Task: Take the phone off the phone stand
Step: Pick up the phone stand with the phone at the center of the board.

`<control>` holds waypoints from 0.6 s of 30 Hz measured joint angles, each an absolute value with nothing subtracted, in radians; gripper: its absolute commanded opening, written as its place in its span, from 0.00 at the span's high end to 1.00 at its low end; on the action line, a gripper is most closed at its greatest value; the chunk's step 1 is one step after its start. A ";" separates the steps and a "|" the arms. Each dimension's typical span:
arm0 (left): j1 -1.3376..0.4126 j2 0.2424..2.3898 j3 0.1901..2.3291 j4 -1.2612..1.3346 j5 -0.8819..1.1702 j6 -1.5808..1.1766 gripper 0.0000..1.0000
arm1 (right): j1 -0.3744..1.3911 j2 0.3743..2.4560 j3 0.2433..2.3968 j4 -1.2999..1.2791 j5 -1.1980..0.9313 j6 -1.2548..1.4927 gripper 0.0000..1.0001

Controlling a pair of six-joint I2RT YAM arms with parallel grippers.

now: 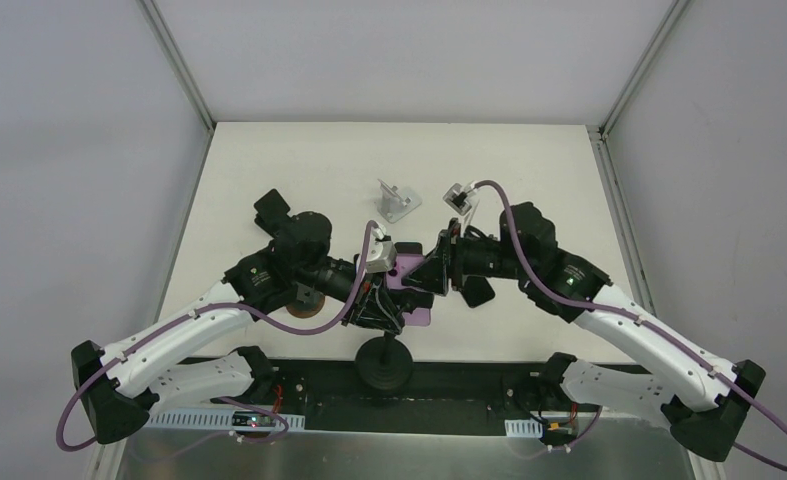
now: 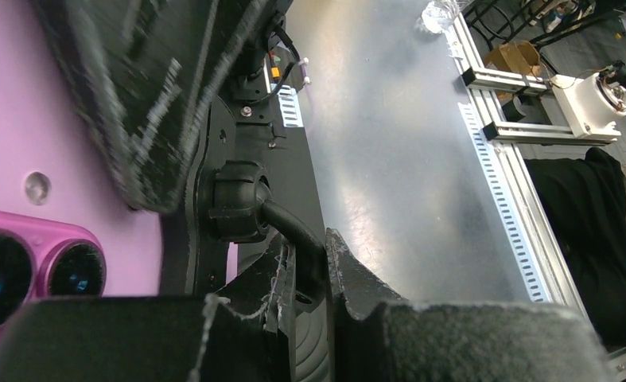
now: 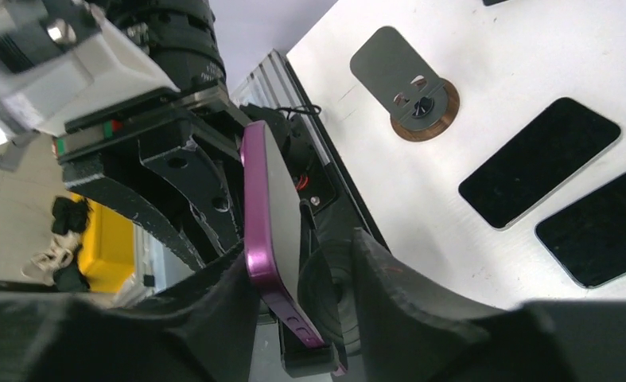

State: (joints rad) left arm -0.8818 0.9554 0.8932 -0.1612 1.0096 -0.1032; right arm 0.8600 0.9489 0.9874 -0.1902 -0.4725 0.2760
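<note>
Purple metal-edged phone lies about flat against the head of the black round-based phone stand, held in the air above the white tabletop's front edge at 6 o'clock. The left gripper is clamped on the stand's black neck. The right gripper straddles the phone from 3 o'clock; I cannot tell whether it pinches.

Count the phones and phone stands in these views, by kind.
Phones: 3 (purple phone, black phone, second black phone)
Stands: 4 (black stand, silver stand, brown-based stand, second black stand)
Total: 7
</note>
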 measured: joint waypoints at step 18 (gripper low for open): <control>-0.882 0.842 0.855 -0.134 0.815 -0.097 0.59 | 1.082 0.978 1.013 -0.305 -0.117 0.170 1.00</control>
State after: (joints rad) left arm -0.8822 0.8417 0.8555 -0.1337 0.8154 -0.0967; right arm 1.0821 0.9783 1.0134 -0.3046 -0.1169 0.1699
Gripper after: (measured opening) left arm 0.399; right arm 0.109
